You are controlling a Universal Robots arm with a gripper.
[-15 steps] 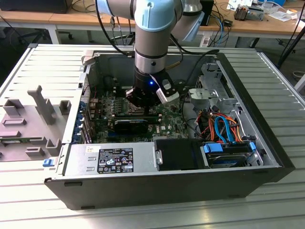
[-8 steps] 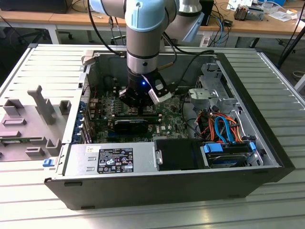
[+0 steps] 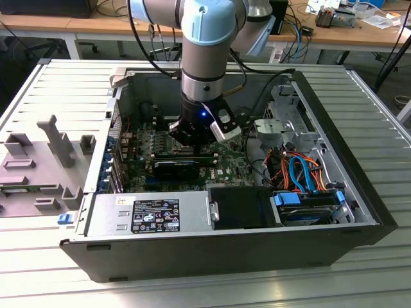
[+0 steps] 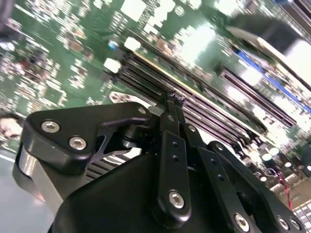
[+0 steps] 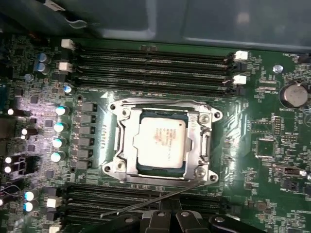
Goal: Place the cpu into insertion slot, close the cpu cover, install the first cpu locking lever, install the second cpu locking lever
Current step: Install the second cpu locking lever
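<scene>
Cpu (image 5: 161, 144) sits in insertion slot (image 5: 130, 147), cpu cover (image 5: 200, 141) closed over it; memory slots (image 5: 153, 68) flank socket on two opposite sides

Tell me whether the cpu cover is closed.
Closed: in the first wrist view the cpu cover lies flat, framing the cpu.

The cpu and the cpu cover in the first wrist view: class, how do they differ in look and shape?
The cpu is a solid, pale, square plate; the cpu cover is an open silvery frame with a square cut-out. The cpu sits inside the opening; the cpu cover lies around it. Both lie flat on the green motherboard.
</scene>
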